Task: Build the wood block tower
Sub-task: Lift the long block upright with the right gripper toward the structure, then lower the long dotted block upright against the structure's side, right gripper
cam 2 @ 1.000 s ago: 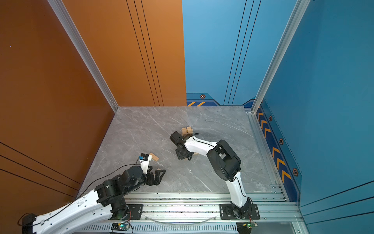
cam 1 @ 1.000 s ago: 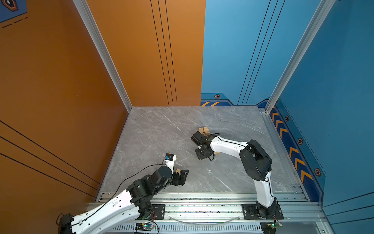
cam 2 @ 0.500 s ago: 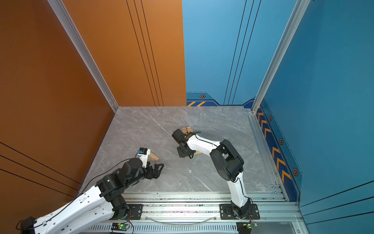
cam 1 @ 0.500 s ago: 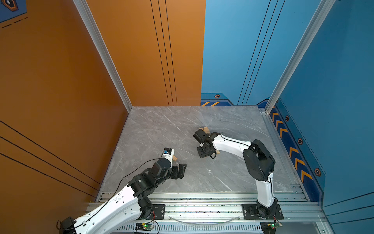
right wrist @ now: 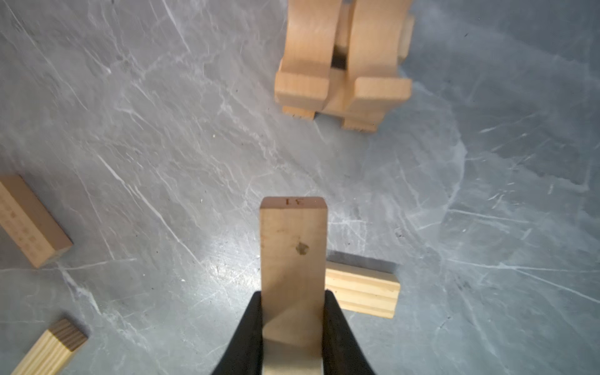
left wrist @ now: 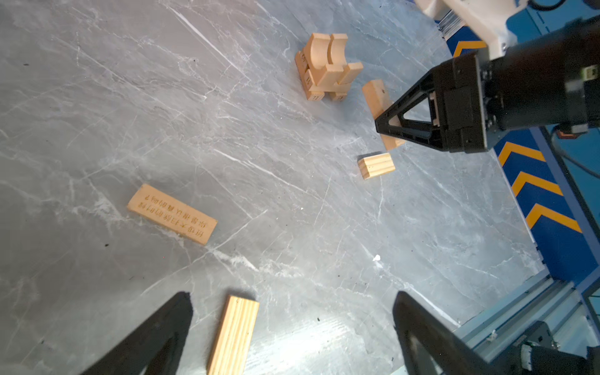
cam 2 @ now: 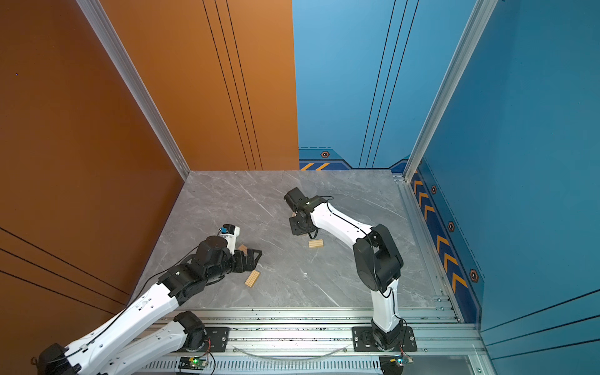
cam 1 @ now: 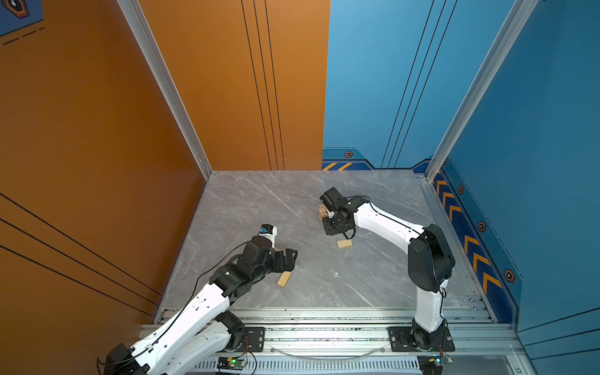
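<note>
Jaws of the right gripper pinch one end of a bar, aimed at the half-built tower just ahead. Left gripper hangs wide open, empty, near a grooved slab. Likely risk at set-down: the bar's long overhang swings and knocks the tower's arches loose.

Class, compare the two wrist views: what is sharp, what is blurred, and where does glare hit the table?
Right wrist view: held bar sharp, tower behind soft, glare on the table beside it. Left wrist view: engraved bar crisp, glare on the table by the striped block.
</note>
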`<state>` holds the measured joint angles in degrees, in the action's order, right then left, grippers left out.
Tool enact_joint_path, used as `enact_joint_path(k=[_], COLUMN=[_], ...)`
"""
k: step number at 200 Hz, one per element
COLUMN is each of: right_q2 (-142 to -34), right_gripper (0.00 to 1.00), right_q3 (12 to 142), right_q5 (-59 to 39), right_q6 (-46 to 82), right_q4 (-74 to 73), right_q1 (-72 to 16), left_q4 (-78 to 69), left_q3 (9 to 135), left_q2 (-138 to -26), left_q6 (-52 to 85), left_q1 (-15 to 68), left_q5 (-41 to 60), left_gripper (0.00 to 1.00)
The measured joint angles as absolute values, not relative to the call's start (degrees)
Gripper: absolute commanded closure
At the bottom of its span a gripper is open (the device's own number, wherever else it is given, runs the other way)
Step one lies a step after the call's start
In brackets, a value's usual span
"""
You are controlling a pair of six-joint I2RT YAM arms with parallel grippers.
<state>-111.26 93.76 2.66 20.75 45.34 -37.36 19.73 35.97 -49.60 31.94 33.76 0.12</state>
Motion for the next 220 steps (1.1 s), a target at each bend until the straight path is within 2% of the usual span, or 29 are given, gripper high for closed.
enact_joint_path(k=[35,82,126,220], right_q2=[-112.97,-120.51,-126.39,-130.78], right_gripper=[0.77,0.76,0.76,0.75], right_q3=[101.36,111.37,115.33,121.80], right_q5=[2.87,3.27,3.09,1.65], right_q6=[19.84,18.39,17.74,16.05], right_q4=[47.46,49.56,51.55,54.11], right_q1=[-35.09,-33.19,-31.68,-29.65], left_q4=[17.74,15.64,13.91,12.23], left_q3=[40.45,44.58,45.80,46.78], left_q2=[-55.33,-61.73,-66.22,-68.79], left_q6=[30.30,29.08,28.23,27.86], left_q1=[32.75,31.20,29.95,28.29], left_q5=[2.44,5.13,7.25,9.52], left_gripper=[0.02,0.02,0.02,0.02])
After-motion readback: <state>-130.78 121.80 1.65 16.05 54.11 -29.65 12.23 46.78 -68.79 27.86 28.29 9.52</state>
